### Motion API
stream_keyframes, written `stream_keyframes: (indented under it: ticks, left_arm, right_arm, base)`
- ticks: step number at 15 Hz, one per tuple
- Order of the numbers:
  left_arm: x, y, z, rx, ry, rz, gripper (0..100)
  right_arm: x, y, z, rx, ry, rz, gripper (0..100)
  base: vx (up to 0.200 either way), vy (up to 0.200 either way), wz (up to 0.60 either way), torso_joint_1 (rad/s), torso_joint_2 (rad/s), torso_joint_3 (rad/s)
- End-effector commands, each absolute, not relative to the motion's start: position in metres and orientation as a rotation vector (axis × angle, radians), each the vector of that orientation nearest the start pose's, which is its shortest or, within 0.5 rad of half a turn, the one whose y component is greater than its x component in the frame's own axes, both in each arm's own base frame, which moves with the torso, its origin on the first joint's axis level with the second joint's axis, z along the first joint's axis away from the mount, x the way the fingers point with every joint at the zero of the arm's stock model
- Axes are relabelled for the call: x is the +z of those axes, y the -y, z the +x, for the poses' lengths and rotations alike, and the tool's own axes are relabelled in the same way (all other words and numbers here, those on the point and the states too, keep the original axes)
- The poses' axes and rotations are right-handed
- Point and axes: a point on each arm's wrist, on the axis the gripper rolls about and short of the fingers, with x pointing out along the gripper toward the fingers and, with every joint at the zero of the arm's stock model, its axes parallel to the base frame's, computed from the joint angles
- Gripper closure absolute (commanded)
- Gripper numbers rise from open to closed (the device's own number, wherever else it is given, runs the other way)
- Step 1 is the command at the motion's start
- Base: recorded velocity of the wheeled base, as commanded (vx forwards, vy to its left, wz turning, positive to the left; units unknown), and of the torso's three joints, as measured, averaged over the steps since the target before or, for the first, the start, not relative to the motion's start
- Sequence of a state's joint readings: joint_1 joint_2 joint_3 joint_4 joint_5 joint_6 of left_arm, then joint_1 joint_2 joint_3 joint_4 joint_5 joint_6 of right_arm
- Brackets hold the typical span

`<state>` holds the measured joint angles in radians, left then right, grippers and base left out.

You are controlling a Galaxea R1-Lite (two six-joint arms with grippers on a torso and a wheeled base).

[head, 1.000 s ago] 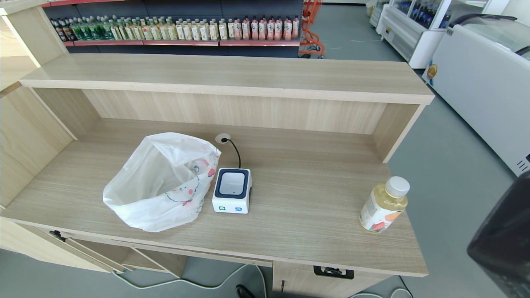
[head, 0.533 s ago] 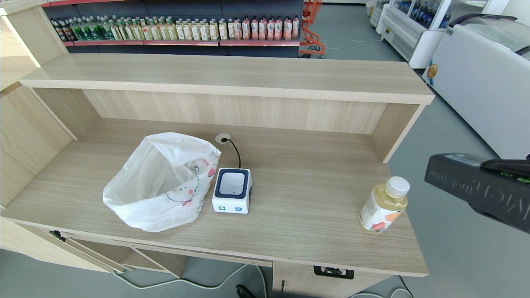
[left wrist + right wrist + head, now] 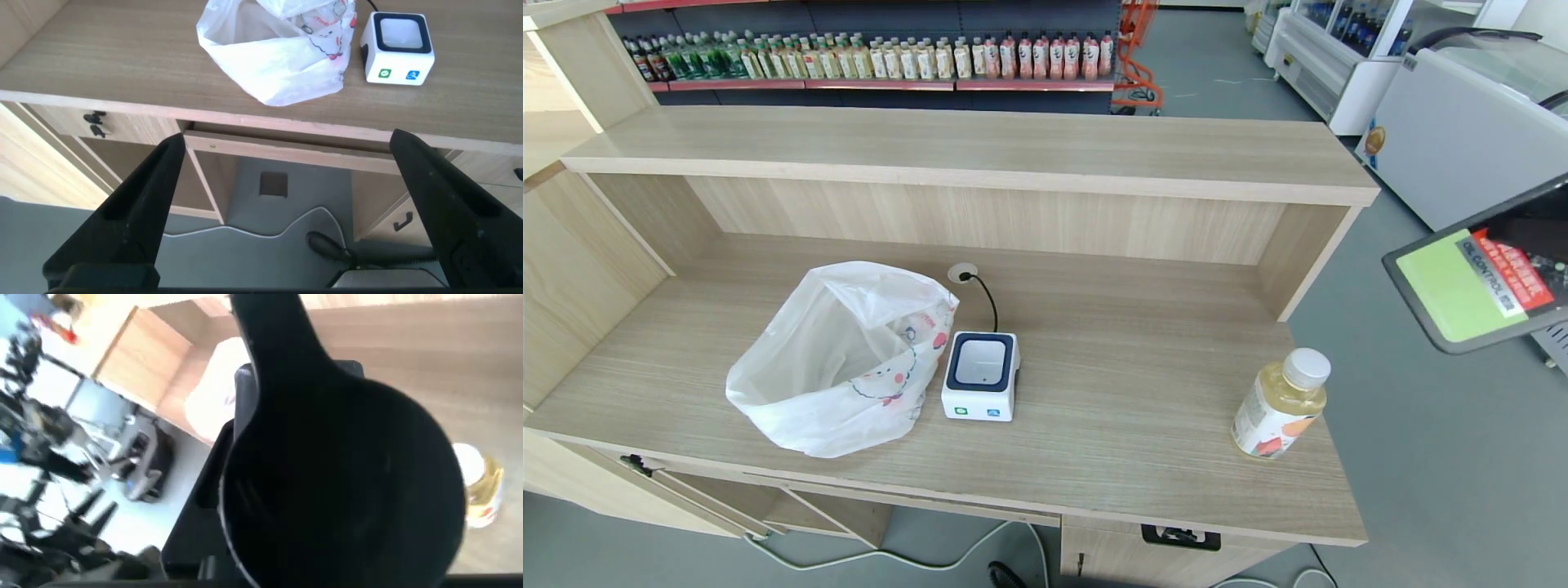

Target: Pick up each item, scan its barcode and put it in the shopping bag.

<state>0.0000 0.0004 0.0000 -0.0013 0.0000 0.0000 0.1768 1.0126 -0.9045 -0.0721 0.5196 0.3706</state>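
Note:
A juice bottle with a white cap stands upright near the counter's right front corner; the right wrist view catches it too. The white plastic shopping bag sits open on the left of the counter, and the white scanner stands right beside it. My left gripper is open, held above counter height in front of the counter's front edge. My right arm hangs in the air off the counter's right end, above and to the right of the bottle.
The wooden counter has a raised back shelf and side walls. The scanner's cable runs to a hole in the counter. Drawers sit under the front edge. Freezers stand at the right, and bottle shelves at the back.
My right arm has moved at the right edge of the head view and turned, so a green label now faces the camera. Bottle, bag and scanner have not moved.

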Motion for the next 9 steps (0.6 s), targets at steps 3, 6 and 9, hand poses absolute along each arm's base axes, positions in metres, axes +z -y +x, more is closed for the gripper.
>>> stream_keyframes:
  ticks: [3,6,9]
  left_arm:
    - [0.076,0.000,-0.023,0.000,0.002,0.000,0]
    - [0.076,0.000,-0.023,0.000,0.002,0.000,0]
    - [0.076,0.000,-0.023,0.000,0.002,0.000,0]
  right_arm:
    - [0.265,-0.027,0.140,0.532,-0.350,0.552,100]
    - [0.255,-0.027,0.138,0.530,-0.337,0.548,100]
    - [0.254,-0.025,0.135,0.524,-0.331,0.549,100]
  base:
    - [0.000,0.000,0.00,0.000,0.00,0.000]
    - [0.000,0.000,0.00,0.000,0.00,0.000]
    - [0.000,0.000,0.00,0.000,0.00,0.000]
